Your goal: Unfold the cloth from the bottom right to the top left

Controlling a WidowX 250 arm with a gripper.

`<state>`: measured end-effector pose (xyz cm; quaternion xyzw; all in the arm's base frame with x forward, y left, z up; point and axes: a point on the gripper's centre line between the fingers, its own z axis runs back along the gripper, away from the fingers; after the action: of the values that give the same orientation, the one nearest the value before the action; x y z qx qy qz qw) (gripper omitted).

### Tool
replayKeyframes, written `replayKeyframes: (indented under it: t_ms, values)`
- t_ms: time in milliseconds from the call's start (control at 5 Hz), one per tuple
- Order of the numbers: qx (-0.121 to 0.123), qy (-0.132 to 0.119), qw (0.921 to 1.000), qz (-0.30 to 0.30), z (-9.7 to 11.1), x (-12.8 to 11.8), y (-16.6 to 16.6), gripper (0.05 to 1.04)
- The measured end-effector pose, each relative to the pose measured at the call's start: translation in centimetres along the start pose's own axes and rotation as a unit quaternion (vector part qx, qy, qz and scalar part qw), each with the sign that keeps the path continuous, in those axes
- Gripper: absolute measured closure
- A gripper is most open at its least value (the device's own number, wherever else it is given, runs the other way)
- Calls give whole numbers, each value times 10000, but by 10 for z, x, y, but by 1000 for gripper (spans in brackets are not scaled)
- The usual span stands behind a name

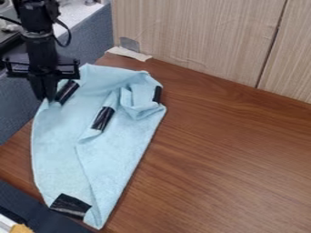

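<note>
Laying out the upper-left corner appears the step in hand. At left, the hand [45, 94] meets the cloth [61, 141]; whether clenched or released, cannot tell. Rightward, folds lie on the counter [231, 159]. Next, probably: ensure release, lift clear.

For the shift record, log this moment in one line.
cloth: on table, bunched upper right | black strips: four | hand: at cloth's upper left | unfolding: likely unfinished

Arm [37, 10] black overall. Pincer [43, 98] black, tapering downward; wide crossbar [68, 74] across its upper part. Above pincer: rounded column [41, 51], thin greyish ring [37, 34], blocky upper joint. Black cable [69, 34] loops beside column.
</note>
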<state>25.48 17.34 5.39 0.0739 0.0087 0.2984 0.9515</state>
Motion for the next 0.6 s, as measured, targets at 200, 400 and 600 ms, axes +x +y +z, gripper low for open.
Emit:
replayKeyframes:
  t_ms: [200, 400, 600]
  values:
    - [87, 68, 9999, 88, -3, -1, 2, 613]
    - [92, 93, 9998, 164, -4, -1, 6, 305]
    - [73, 97, 9998, 139, -3, -2, 9, 82]
